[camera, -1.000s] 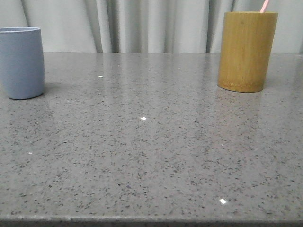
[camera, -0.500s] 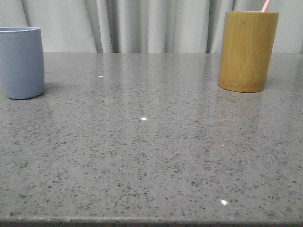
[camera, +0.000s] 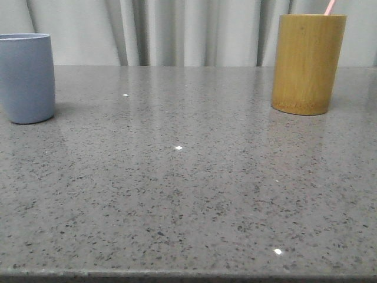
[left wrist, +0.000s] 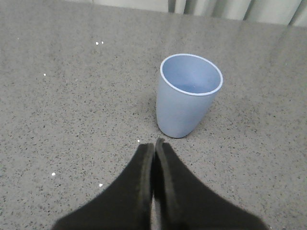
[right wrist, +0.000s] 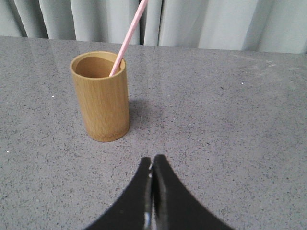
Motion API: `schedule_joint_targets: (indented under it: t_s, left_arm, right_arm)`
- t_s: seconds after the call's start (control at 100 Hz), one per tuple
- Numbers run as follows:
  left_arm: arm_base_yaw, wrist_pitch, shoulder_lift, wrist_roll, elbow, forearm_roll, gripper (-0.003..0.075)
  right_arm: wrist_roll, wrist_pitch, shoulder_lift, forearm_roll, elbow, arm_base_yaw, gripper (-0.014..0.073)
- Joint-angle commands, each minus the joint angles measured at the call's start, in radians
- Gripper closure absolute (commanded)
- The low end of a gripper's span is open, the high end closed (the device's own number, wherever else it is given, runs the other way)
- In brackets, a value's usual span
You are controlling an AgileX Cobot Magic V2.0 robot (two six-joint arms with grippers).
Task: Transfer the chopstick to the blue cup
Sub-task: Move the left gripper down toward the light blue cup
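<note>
Nothing has shifted since a second ago. Both my grippers are closed and empty: my left gripper (left wrist: 154, 143) sits just short of the smooth pale blue plastic cup (left wrist: 188, 95), my right gripper (right wrist: 152, 162) near the tan bamboo cylinder holder (right wrist: 100, 98), where the thin pink chopstick (right wrist: 129, 36) leans.

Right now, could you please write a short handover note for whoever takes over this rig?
Left gripper: jaws shut, empty, near the blue cup.
Right gripper: jaws shut, empty, near the bamboo holder.
The chopstick stands leaning in the holder; the cup is empty.
Done: nothing yet.
Left: open the right jaws, grasp the chopstick, lift it out, get it into the cup.
</note>
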Motion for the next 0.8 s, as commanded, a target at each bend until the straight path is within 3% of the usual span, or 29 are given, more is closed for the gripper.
schedule_joint_targets:
  t_s: [0.0, 0.58, 0.67, 0.79]
  left_arm:
    - [0.001, 0.044, 0.073, -0.006, -0.125, -0.012, 0.0739]
    - [0.001, 0.090, 0.131, 0.007, -0.182, -0.054, 0.0723]
    - [-0.003, 0.090, 0.131, 0.035, -0.182, -0.061, 0.0638]
    - [-0.003, 0.089, 0.131, 0.045, -0.182, -0.069, 0.0405]
  right_arm:
    - [-0.004, -0.042, 0.069, -0.004, -0.086, -0.006, 0.0661]
    - [-0.004, -0.046, 0.099, -0.004, -0.104, -0.006, 0.0637]
    - [-0.004, -0.046, 0.099, -0.004, -0.104, -0.006, 0.0536]
    - [-0.004, -0.046, 0.099, -0.004, -0.104, -0.006, 0.0330]
